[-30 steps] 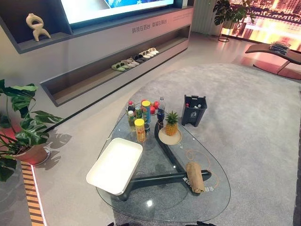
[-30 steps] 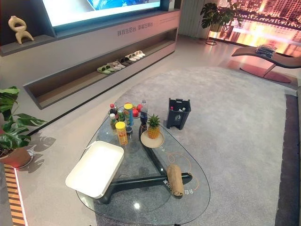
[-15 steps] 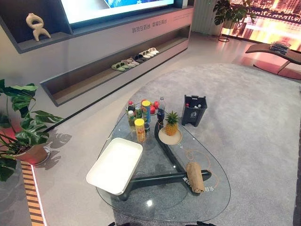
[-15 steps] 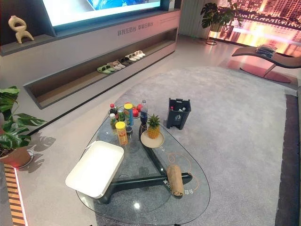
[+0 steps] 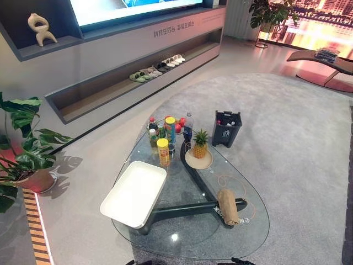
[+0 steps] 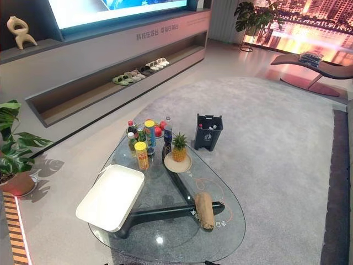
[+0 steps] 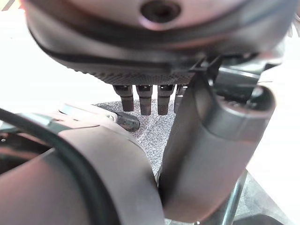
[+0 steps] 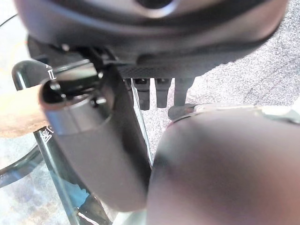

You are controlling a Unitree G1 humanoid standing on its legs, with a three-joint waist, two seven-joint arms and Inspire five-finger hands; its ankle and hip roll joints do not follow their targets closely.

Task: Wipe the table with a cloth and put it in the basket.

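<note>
A rolled tan cloth lies on the right side of the glass table, near its front edge. The white rectangular basket stands empty on the table's left side. My left hand hangs with straight fingers over the carpet and holds nothing. My right hand also hangs with relaxed fingers, apart from the cloth, which shows past its thumb by the table's edge.
Bottles and cans cluster at the table's far end beside a pineapple on a plate. A dark bin stands on the carpet beyond. A potted plant is at the left, a low shoe shelf behind.
The whole picture has shifted slightly, so the camera moved. The cloth, basket and other things on the table stay where they were.
</note>
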